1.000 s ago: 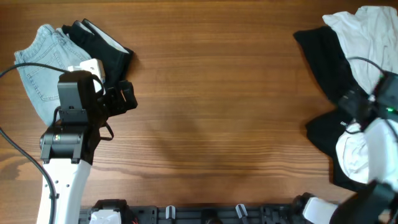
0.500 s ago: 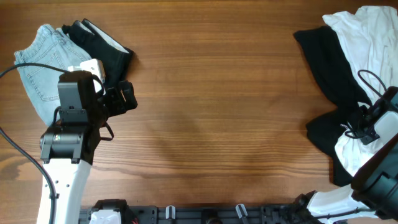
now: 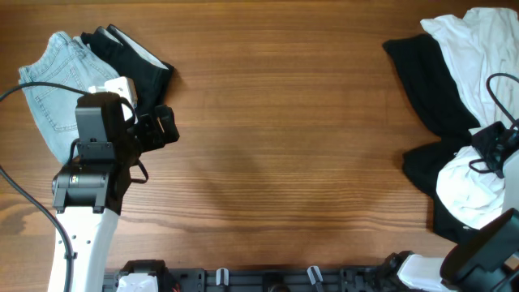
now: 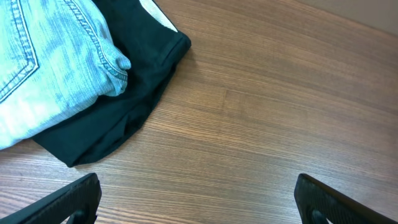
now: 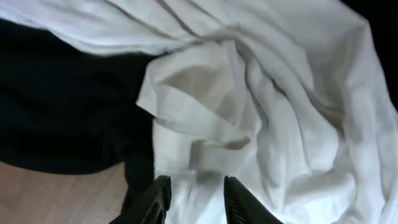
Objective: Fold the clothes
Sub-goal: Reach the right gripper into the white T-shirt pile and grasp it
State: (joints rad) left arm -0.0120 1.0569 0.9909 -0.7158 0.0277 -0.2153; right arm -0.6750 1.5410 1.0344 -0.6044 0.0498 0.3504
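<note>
At the near edge of the table (image 3: 276,122), about 7 o'clock in the overhead view, the white left arm (image 3: 81,227) rises toward 12. The left gripper (image 3: 166,128) hangs over bare wood, just off the 6 o'clock side of a folded black garment (image 3: 136,63). Its wrist view shows its fingers (image 4: 71,200) set wide apart at the frame's lower corners, with only tabletop between them. The folded black garment lies flat on the wood. Folded light-blue jeans (image 3: 49,89) overlap it from the 9 o'clock side, the two touching as one stack.

Over at 4 o'clock, the right arm (image 3: 486,259) comes in from the near right corner. The right gripper (image 5: 194,198) is above a crumpled white garment (image 3: 466,195). Its fingertips (image 5: 154,198) stand a narrow gap apart with white fabric showing between them. Whether they pinch that fabric cannot be told. In this wrist view the white folds fill most of the frame. A loose black garment (image 3: 434,89) lies under them at 9 o'clock, with a sliver of wood at 7.

Farther back, that loose black garment stretches from 3 o'clock up toward 1. At the far right corner more white cloth (image 3: 478,45) lies across its right side. Whether it belongs to the crumpled white garment cannot be told. A thin black cable (image 3: 496,85) loops above it.
</note>
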